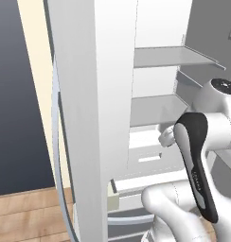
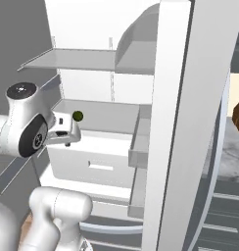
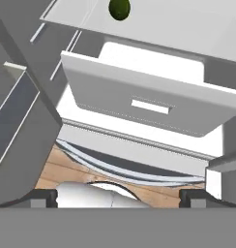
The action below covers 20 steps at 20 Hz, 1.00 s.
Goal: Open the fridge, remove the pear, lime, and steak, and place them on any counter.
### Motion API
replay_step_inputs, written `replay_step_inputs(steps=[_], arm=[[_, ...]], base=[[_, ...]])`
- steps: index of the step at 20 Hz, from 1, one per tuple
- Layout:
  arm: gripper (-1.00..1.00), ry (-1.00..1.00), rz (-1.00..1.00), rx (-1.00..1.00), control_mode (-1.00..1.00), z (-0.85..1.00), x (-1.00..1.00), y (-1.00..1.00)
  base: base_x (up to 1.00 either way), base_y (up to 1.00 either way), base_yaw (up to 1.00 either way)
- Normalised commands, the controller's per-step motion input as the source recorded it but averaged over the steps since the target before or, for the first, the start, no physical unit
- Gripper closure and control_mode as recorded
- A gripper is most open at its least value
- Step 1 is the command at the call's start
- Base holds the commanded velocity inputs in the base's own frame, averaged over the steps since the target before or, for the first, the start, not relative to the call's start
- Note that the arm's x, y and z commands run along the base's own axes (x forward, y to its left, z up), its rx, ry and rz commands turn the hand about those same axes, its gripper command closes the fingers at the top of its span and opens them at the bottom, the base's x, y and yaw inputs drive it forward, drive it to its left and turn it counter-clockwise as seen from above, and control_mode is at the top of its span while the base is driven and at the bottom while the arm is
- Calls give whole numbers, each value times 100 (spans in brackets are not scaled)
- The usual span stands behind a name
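Your gripper (image 3: 118, 196) hangs inside the open fridge (image 2: 175, 122), fingers spread wide and holding nothing, in front of the white crisper drawer (image 3: 149, 104). The lime (image 2: 78, 115) rests on the shelf (image 2: 107, 115) directly above that drawer.

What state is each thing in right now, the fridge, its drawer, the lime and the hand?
fridge: doors open, white interior exposed.
crisper drawer: partly pulled out below the shelf.
lime: resting on the fridge shelf, not held.
hand: open, holding nothing, near the lime.
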Motion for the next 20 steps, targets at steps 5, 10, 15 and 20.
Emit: replay_step_inputs(steps=[5,10,15,20], arm=[[-100,0,7,5,-100,2,100,61],[-100,0,0,1,-100,-1,100,24],[-100,0,0,0,-100,-18,100,0],[-100,-1,0,1,-100,-52,85,18]], base=[[0,0,0],[0,0,0],[0,0,0],[0,0,0]])
